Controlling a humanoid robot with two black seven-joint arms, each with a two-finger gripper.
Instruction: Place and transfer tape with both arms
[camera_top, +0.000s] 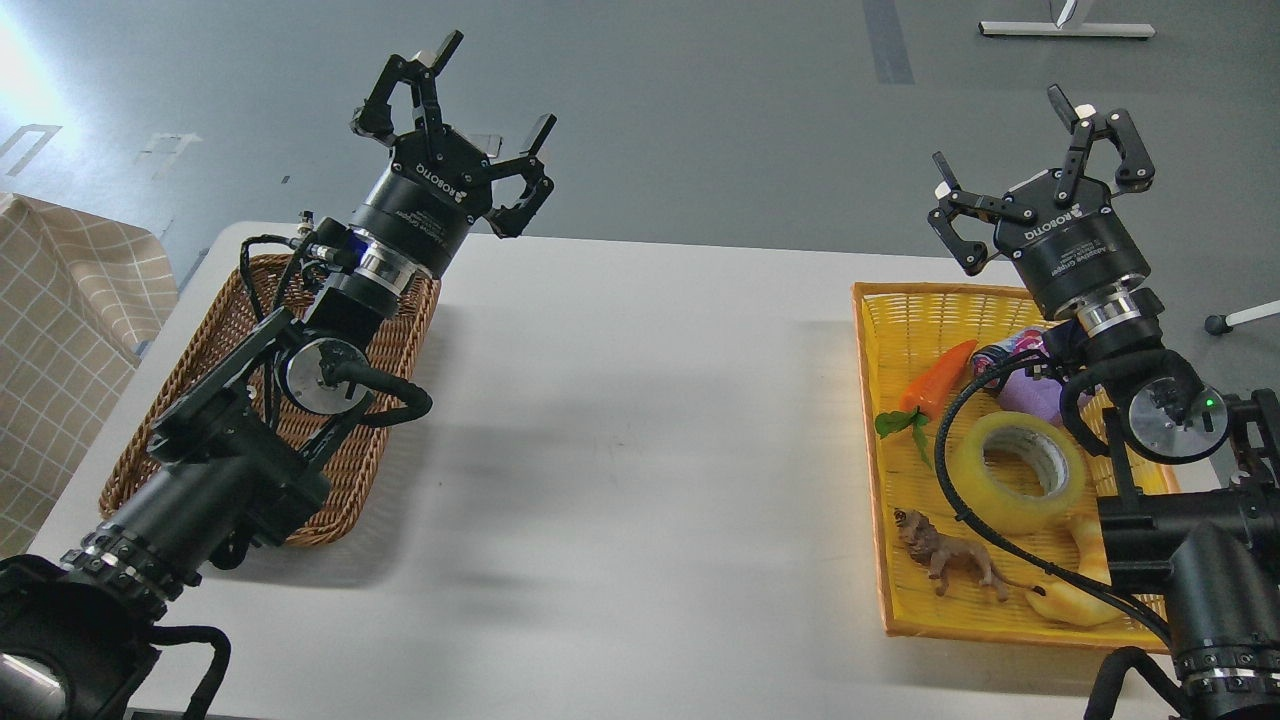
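Tape (1018, 472) is lying flat, core up, in yellow tray (872, 400) at 6 o'clock below the nearer right gripper (1030, 160), both it and left gripper (470, 110) hanging spread, empty.

Left end effector (470, 115) and right end effector (1035, 150) raised, fingers spread.

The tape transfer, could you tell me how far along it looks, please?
Nothing looks done: the tape lies in the yellow basket among toys. Nothing is in hand; the left gripper and right gripper are raised, open and empty. Left: pick, handover, placing, presumably in the brown wicker basket.
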